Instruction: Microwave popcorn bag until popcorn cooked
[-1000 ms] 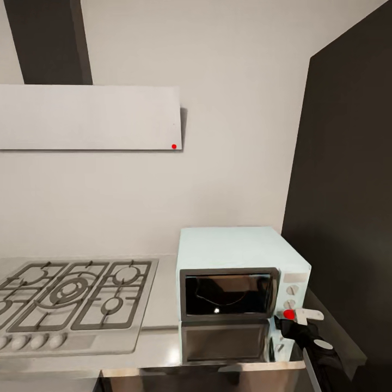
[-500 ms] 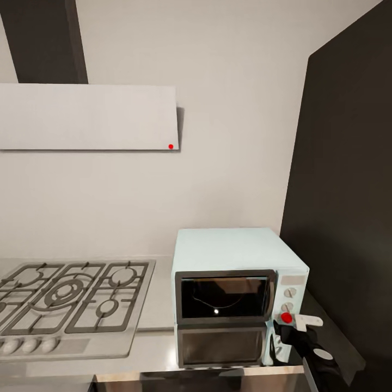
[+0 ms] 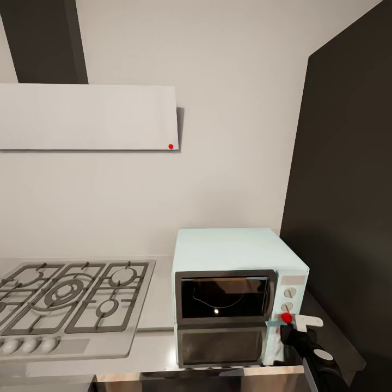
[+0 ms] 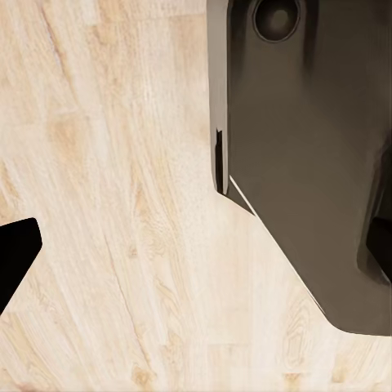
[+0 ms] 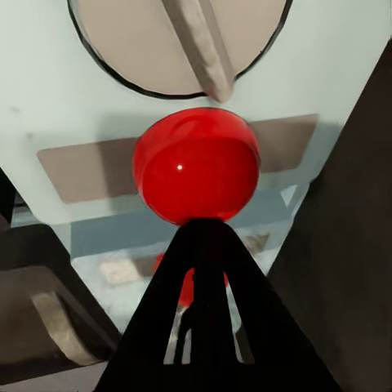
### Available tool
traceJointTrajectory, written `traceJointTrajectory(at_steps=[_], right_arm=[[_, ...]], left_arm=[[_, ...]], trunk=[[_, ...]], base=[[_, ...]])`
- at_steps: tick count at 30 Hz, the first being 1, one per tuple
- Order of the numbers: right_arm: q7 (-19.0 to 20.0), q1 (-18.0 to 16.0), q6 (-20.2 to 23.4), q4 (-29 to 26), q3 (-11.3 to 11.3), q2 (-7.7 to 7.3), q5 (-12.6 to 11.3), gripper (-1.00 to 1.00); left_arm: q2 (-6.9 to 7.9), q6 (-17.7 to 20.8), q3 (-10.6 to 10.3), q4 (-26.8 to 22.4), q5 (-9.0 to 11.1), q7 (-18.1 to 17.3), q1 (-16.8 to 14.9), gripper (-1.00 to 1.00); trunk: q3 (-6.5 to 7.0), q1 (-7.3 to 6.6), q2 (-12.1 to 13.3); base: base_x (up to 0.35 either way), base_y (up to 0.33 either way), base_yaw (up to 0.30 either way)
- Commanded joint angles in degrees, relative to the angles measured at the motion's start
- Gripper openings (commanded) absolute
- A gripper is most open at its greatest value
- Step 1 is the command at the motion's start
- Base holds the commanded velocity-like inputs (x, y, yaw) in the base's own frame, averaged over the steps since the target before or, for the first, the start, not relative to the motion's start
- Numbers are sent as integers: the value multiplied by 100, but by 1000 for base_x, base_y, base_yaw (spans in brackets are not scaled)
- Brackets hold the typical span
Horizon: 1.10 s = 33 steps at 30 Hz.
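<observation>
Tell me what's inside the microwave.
Through the microwave's closed glass door, a dark cavity with a curved line and a small bright glint shows. No popcorn bag can be made out; the corners are too dark.

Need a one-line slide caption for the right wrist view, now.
Right claw, fingers together, tip at the red button on the microwave control panel, just below a round knob.

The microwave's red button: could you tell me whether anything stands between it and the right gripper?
Nothing visible does. In the right wrist view the dark fingertips come right up to the red button on the microwave panel, with no object between. In the head view the right gripper sits just below the button.
</observation>
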Motion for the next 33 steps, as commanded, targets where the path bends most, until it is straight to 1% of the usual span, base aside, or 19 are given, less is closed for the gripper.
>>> traceJointTrajectory(at_steps=[1,11,17,19,30,33], right_arm=[[46,-2,29,-8,-26,4,59,-100],[46,-2,30,-7,-60,-18,55,-100],[46,-3,28,-7,-59,-48,55,-100],[46,-3,27,-7,-59,-49,55,-100],[46,-1,29,-7,-53,-49,58,-100],[46,1,28,-7,-53,-49,57,-100]], left_arm=[[2,31,-42,-13,1,-22,2,100],[6,31,-42,-13,1,-19,2,100],[7,31,-42,-13,1,-20,2,100],[8,31,-42,-13,1,-21,2,100],[2,29,-42,-13,1,-24,2,100],[2,30,-42,-13,1,-21,2,100]], trunk=[[-2,2,-4],[-2,2,-4],[-2,2,-4],[-2,2,-4],[-2,2,-4],[-2,2,-4]], base=[[0,0,0],[0,0,0],[225,0,0],[65,0,0],[3,0,0],[-184,0,0]])
